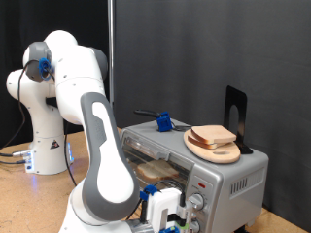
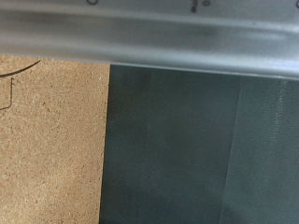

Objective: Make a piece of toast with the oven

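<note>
The claw [image 1: 167, 216] hangs low at the front of the oven [image 1: 219, 175], beside its knobs at the exterior view's bottom; whether its fingers are apart or together cannot be told. A piece of toast [image 1: 155, 171] lies flat on the rack inside, just above and to the exterior view's left of the claw. Other slices rest on a round wooden board [image 1: 212, 148] atop the oven.

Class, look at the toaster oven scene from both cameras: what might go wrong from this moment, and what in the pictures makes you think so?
1. The gripper sits low against the oven front by the knobs; a small misjudged move might bump them or the door.
2. Bread slices rest on a round wooden board on the oven's top; a knock could shake them off.
3. The wrist view shows only a metal edge, table top and dark backdrop, so the piece of toast inside is unseen from there.
</note>
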{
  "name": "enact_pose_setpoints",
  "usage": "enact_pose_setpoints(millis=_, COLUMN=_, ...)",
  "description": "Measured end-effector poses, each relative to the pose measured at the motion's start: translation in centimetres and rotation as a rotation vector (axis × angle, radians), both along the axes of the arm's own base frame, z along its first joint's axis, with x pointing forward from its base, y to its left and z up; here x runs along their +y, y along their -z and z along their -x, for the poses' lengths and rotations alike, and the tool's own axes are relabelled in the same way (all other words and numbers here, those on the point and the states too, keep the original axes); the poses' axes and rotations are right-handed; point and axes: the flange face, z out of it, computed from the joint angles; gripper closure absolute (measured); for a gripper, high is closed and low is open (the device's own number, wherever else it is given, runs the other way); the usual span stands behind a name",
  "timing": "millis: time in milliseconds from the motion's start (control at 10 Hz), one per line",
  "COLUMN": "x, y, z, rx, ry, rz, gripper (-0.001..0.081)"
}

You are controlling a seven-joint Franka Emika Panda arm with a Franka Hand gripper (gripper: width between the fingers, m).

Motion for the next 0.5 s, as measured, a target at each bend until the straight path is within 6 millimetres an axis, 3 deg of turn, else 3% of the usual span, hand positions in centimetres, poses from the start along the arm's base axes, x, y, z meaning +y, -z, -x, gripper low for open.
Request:
enact_pose_setpoints(millis=100, x=0.09, y=-0.01, z=-0.03, rx=-0.001, ry=0.001, rz=-0.002, gripper=0.0435)
enact_pose_setpoints(millis=200, x=0.10, y=-0.03, z=-0.06, rx=-0.001, ry=0.004, rz=-0.003, gripper=0.0435)
enact_pose_setpoints(millis=300, x=0.07, y=-0.03, z=-0.08, rx=-0.001, ry=0.007, rz=-0.004, gripper=0.0618)
enact_pose_setpoints(millis=400, x=-0.03, y=0.14, z=-0.06, rx=0.002, ry=0.012, rz=0.000, gripper=0.0719)
enact_pose_setpoints(millis=500, x=-0.03, y=0.13, z=-0.07, rx=0.006, ry=0.013, rz=-0.001, gripper=0.0719)
